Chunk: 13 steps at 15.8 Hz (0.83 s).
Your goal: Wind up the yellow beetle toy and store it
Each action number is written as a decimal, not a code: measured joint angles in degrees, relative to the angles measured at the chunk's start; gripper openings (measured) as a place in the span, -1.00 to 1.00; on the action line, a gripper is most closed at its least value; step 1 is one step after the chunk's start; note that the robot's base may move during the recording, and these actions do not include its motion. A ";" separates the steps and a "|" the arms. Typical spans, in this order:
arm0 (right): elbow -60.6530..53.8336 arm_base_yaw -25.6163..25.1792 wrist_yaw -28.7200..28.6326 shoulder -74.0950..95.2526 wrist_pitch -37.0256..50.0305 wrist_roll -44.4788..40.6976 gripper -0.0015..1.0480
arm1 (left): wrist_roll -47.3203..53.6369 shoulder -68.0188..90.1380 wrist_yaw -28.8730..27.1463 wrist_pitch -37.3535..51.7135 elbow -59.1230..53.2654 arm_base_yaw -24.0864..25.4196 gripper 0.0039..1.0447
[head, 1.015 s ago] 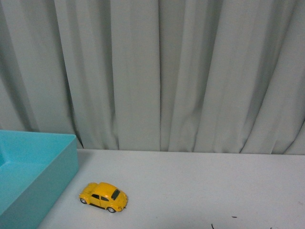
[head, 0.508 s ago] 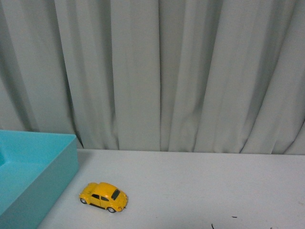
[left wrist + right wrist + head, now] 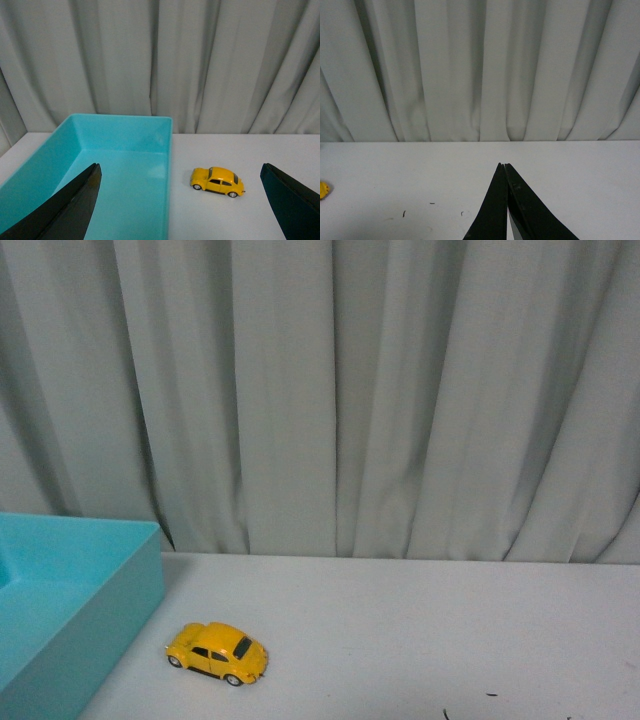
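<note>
Where a grey pleated curtain (image 3: 380, 390) closes off the far edge, the white desk (image 3: 430, 630) carries an open turquoise bin (image 3: 110, 590) along its left edge. The left gripper (image 3: 180, 167) has its jaws spread wide and holds nothing, with the bin's right wall between them in the wrist view; the right gripper (image 3: 503, 165) has its fingers pressed together on nothing, over the desk's right part. The yellow beetle toy (image 3: 217, 651) stands on its wheels on the desk just right of the bin, not touching it, toward the near edge, and a few small dark marks (image 3: 431, 203) lie further right.
</note>
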 joint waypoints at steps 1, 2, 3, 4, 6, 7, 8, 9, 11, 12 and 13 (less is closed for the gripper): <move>-0.07 0.00 0.09 0.02 -1.57 0.00 -0.96 | 0.00 0.00 -0.02 0.04 0.00 0.00 0.88; -0.07 0.00 0.07 -0.04 -0.96 0.00 -0.96 | 0.00 0.00 -0.02 0.02 0.00 0.00 0.88; -0.07 0.00 0.09 -0.04 -1.01 0.00 -0.48 | 0.00 -0.02 -0.02 0.00 0.00 0.00 0.88; -0.07 0.00 0.07 -0.04 -1.01 0.00 0.17 | 0.00 -0.02 -0.02 0.00 0.00 0.00 0.88; -0.07 0.00 0.09 -0.04 -1.01 0.00 0.61 | 0.00 -0.02 -0.02 0.02 0.00 0.00 0.88; -0.07 0.00 0.09 -0.04 -1.01 0.00 0.85 | 0.00 0.00 -0.02 0.00 0.00 0.00 0.88; -0.07 0.00 0.07 -0.04 -1.01 0.04 0.89 | 0.00 0.00 -0.02 0.00 0.00 0.00 0.88; -0.07 0.00 0.09 -0.04 -1.01 0.02 0.86 | 0.00 -0.02 -0.02 0.00 0.00 0.00 0.88; -0.07 0.00 0.07 -0.04 -1.01 0.02 0.87 | 0.00 -0.02 -0.02 0.00 0.00 0.00 0.88; -0.07 0.00 0.07 -0.04 -1.01 0.02 0.87 | -0.81 0.50 -0.61 -2.54 0.57 -0.22 0.88; -0.07 0.00 0.09 -0.04 -0.98 0.04 0.87 | -5.88 9.01 -4.26 -16.06 6.67 -2.27 0.88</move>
